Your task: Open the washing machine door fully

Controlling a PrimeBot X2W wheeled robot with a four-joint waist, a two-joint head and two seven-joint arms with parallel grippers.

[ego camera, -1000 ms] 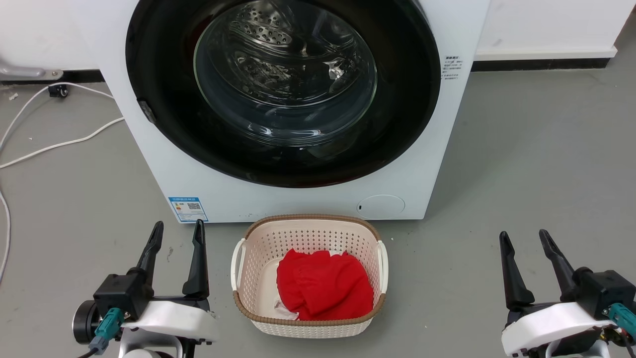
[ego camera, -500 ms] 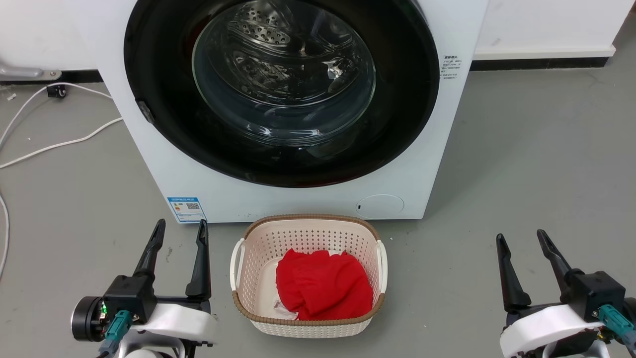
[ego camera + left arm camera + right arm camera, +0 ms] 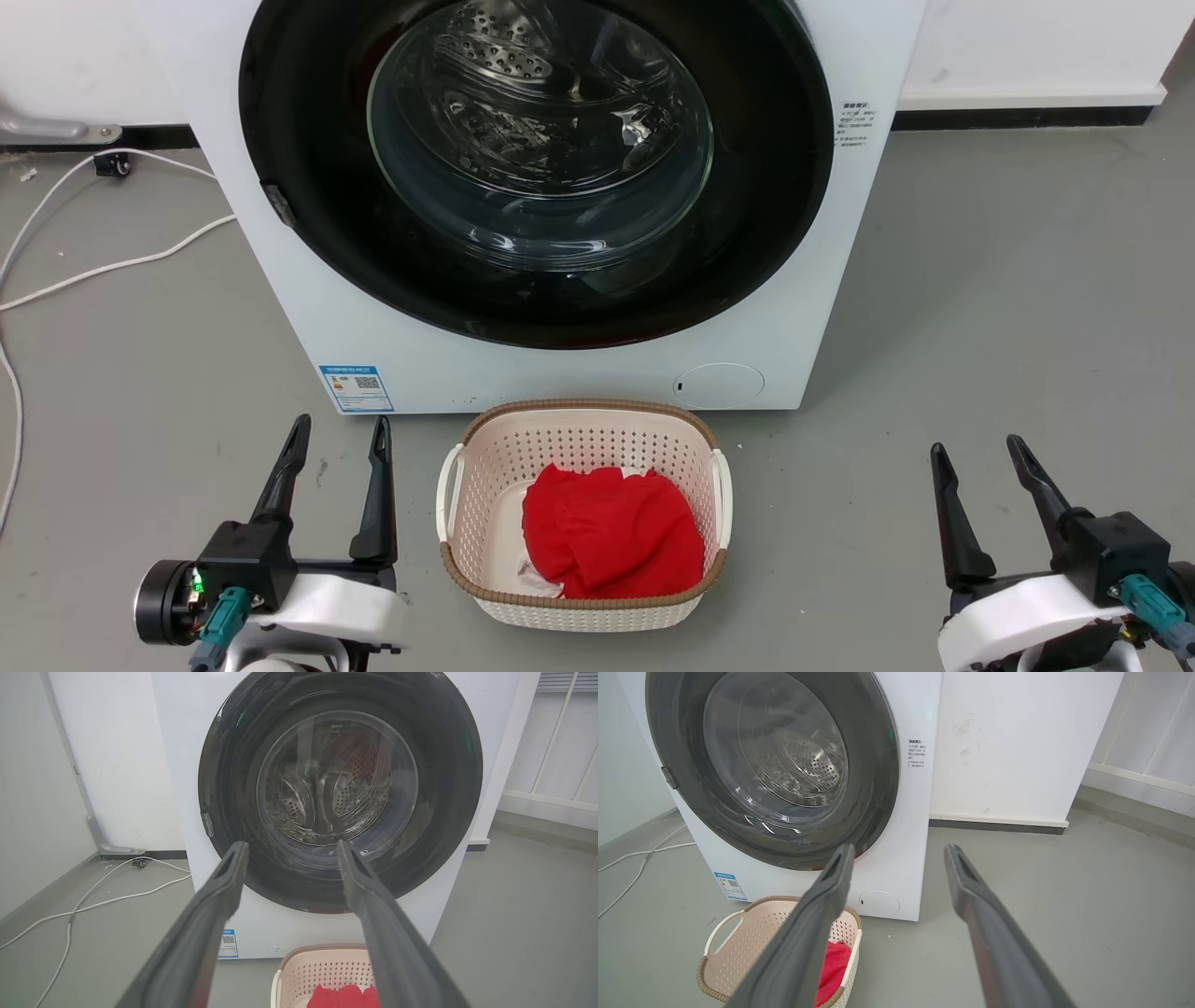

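Jaws on both arms stand spread with nothing between them. Low at the head view's left, the left gripper (image 3: 341, 427) hangs above the grey floor (image 3: 980, 308), its fingers pointing toward the washing machine (image 3: 523, 373). The right gripper (image 3: 975, 446) sits likewise at the lower right, well apart from the machine.

The washing machine door (image 3: 540, 159), round and glossy black with a bulging glass bowl, lies shut flush against the white front. The perforated steel drum (image 3: 808, 760) shows through the glass. A small grey tab (image 3: 278, 205) sits on the door's left edge. A blue label sticker (image 3: 356, 388) is at the front's lower left corner, a round white cap (image 3: 719, 385) at its lower right, and a small text sticker (image 3: 854, 124) just right of the door.

Just before the machine, between the two grippers, stands a cream perforated laundry basket (image 3: 579, 439) with a brown rim, holding red cloth (image 3: 611, 532). White cables (image 3: 112, 271) trail over the floor to the machine's left.
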